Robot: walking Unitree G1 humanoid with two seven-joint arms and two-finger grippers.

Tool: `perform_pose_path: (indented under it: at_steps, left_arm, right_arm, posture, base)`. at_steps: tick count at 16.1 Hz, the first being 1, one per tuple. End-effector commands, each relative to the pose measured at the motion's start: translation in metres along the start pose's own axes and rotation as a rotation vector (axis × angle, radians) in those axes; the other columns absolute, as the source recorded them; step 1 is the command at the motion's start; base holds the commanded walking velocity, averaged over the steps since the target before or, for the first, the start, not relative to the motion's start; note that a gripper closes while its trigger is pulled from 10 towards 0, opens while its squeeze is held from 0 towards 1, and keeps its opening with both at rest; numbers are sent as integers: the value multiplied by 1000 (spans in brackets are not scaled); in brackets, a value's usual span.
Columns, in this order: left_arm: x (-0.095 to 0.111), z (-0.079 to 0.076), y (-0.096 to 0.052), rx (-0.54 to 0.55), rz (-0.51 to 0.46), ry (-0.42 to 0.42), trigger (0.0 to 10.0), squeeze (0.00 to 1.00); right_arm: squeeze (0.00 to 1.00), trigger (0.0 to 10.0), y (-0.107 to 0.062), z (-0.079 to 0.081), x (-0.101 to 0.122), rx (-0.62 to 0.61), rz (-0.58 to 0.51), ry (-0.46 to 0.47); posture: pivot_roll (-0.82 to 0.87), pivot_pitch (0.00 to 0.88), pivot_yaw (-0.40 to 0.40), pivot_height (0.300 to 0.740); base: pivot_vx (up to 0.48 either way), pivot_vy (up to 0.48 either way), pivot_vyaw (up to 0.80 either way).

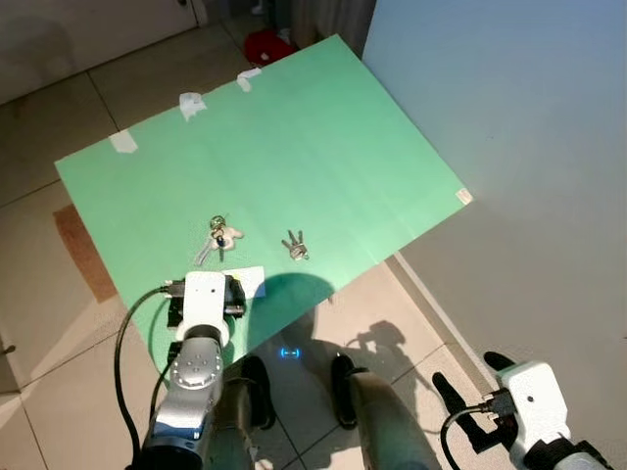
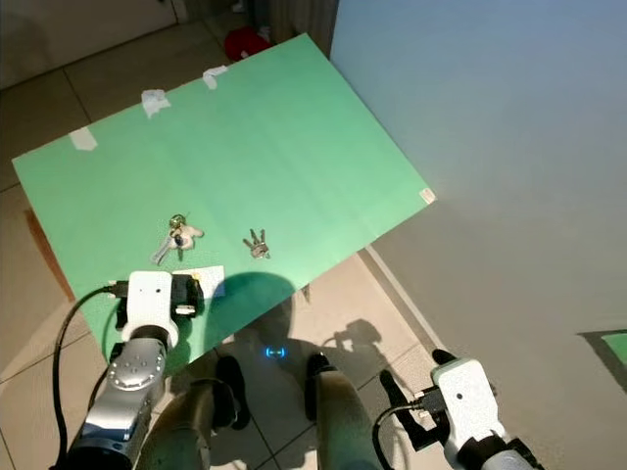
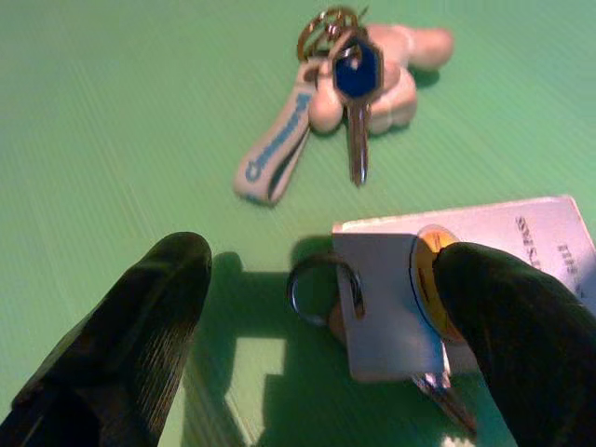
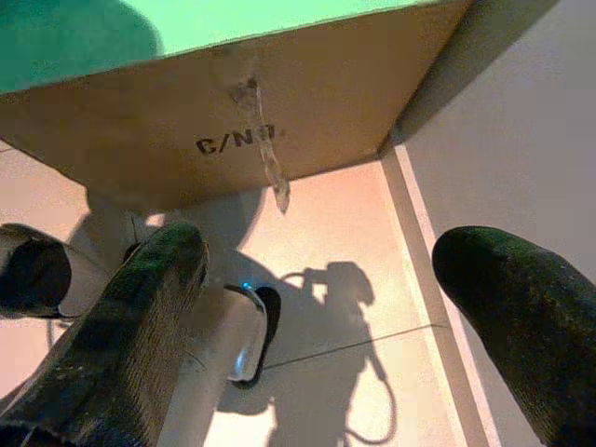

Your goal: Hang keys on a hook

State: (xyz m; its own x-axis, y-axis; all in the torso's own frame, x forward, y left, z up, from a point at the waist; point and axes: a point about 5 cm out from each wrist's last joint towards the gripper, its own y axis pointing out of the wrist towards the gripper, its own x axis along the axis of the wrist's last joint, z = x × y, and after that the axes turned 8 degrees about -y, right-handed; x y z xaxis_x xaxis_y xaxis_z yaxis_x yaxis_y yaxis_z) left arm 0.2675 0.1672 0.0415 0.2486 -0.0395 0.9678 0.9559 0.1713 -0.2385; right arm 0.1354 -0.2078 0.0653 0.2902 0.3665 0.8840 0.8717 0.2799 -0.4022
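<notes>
A green sheet (image 1: 294,147) covers a low cardboard box. On it lie three key sets: a bunch with a blue-headed key and a beige figure (image 1: 217,235), a small silver bunch (image 1: 295,246), and a key ring with a white card tag (image 1: 245,282). My left gripper (image 1: 208,299) hovers over the sheet's near edge. In the left wrist view it is open (image 3: 321,317), with the tagged key ring (image 3: 317,291) lying between its fingers and the blue-key bunch (image 3: 349,79) beyond. My right gripper (image 1: 472,377) hangs open above the floor, off the box's near right side.
A pale wall (image 1: 509,117) rises just right of the box. White tape scraps (image 1: 191,103) sit at the sheet's far edge, with a red object (image 1: 266,44) behind. My feet (image 1: 294,387) stand on beige tiles by the box's cardboard side (image 4: 233,121).
</notes>
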Motion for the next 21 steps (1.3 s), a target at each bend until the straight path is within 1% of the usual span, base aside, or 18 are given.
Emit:
perform_pose_path:
  at_steps: [1, 4, 7, 9, 11, 12, 13, 14, 15, 18, 21]
  left_arm:
    - [-10, 2, -5, 12, 31, 16, 10000, 0]
    - [-19, 2, -1, -9, 72, 18, 10000, 0]
    - [-25, 6, 13, -9, 113, 18, 10000, 0]
    - [-23, 9, 20, -8, 107, 36, 10000, 0]
    - [-21, 15, 28, 1, 108, 38, 10000, 0]
    - [-22, 16, 29, -2, 114, 25, 6275, 0]
    - [-24, 14, 29, -30, 123, -19, 0, 0]
    - [-27, 11, 27, -55, 145, -72, 0, 0]
    - [-30, 8, 26, -65, 160, -86, 0, 0]
    - [-37, -1, 22, -110, 181, -120, 0, 0]
    - [-38, -4, 20, -138, 168, -127, 0, 0]
  right_arm:
    - [0, 10000, -7, 1, -5, 3, 21, 10]
    - [0, 10000, -6, 4, -5, 8, 24, 13]
    - [0, 10000, -12, 1, -6, 6, 35, 7]
    - [0, 10000, -16, -1, -7, -1, 45, 2]
    - [0, 10000, -22, -4, -9, -10, 59, -2]
    - [0, 10000, -23, -4, -9, -11, 60, -2]
    - [0, 10000, -25, -3, -9, -13, 63, -1]
    - [0, 10000, -25, -2, -9, -14, 64, 1]
    - [0, 10000, -25, -1, -9, -13, 66, 2]
    - [0, 10000, -25, 1, -8, -8, 65, 5]
    - [0, 10000, -24, 0, -8, -7, 65, 5]
  posture:
    - [-367, 393, -72, 740]
    - [-368, 399, -72, 740]
    - [-395, 413, -84, 740]
    - [-406, 418, -88, 740]
    - [-427, 424, -93, 740]
    - [-431, 425, -92, 740]
    - [-431, 427, -90, 740]
    - [-426, 429, -88, 740]
    - [-424, 430, -87, 740]
    - [-418, 430, -86, 740]
    - [-417, 431, -87, 740]
  base:
    - [0, 0, 0]
    - [0, 0, 0]
    - [0, 0, 0]
    - [0, 0, 0]
    - [0, 0, 0]
    - [0, 0, 0]
    - [0, 0, 0]
    - [0, 0, 0]
    - [0, 0, 0]
    - [0, 0, 0]
    - [0, 0, 0]
